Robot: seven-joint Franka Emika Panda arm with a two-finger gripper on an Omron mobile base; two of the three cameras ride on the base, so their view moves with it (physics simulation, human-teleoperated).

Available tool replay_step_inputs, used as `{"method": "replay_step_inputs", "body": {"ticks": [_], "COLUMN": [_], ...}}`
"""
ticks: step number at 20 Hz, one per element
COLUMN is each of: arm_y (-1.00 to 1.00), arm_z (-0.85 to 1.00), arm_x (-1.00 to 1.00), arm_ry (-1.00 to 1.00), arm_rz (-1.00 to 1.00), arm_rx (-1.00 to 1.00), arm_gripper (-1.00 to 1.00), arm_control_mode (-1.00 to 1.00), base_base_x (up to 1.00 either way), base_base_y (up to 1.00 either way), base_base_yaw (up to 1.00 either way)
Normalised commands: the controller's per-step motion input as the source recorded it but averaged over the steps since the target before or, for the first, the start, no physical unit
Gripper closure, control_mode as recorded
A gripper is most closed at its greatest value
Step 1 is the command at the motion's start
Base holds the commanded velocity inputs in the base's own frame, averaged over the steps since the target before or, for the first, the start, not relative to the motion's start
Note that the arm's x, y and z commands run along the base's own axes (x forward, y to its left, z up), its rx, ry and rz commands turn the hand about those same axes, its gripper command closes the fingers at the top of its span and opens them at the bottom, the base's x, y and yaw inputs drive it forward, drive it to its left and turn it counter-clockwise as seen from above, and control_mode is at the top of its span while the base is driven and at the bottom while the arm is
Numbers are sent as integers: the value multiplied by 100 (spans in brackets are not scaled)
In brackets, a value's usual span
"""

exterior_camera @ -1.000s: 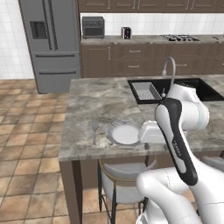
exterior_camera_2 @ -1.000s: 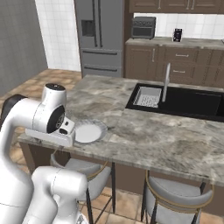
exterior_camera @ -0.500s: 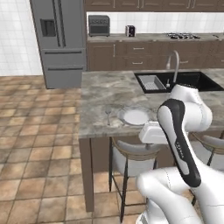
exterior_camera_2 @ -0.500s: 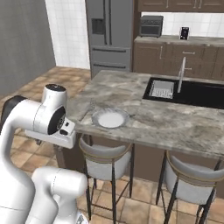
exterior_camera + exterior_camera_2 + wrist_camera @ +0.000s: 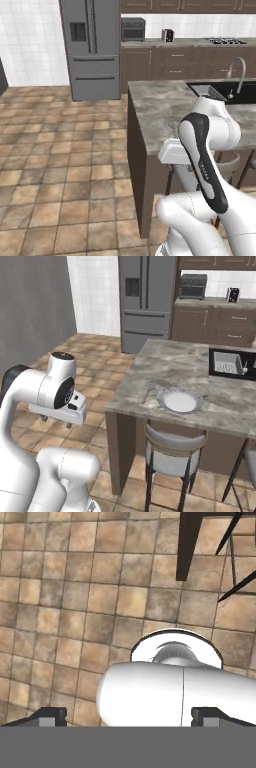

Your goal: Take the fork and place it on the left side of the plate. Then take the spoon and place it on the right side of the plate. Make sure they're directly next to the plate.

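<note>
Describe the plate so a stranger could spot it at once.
Find the stone-topped island with the dark sink set into it. Near the island's front edge, above the grey stool, lies the plate: round and shallow, with a wide grey rim and a white centre. The only things beside it are thin pieces of cutlery on either side, so it is the one round dish there.

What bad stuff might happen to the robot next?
1. The tool is open and points down at the floor tiles, away from the counter. Swinging it up may bump the counter edge or the stool.
2. The fork looks thin and lies right by the plate, close to the counter's edge. A clumsy grab might knock the plate or push the fork off.
</note>
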Motion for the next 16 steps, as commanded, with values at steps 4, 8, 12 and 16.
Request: {"method": "replay_step_inputs", "body": {"ticks": [4,8,12,16], "arm_y": [0,0,0,0], "arm_z": [0,0,0,0], "arm_x": [0,0,0,0], "arm_ry": [0,0,0,0], "arm_rz": [0,0,0,0], "arm_rx": [0,0,0,0], "arm_gripper": [-100,-100,-100,-100], "arm_control_mode": [100,100,100,100], "base_base_x": [34,49,68,79], "base_base_y": [93,89,73,60], "base_base_yaw": [0,0,-5,-10]}}
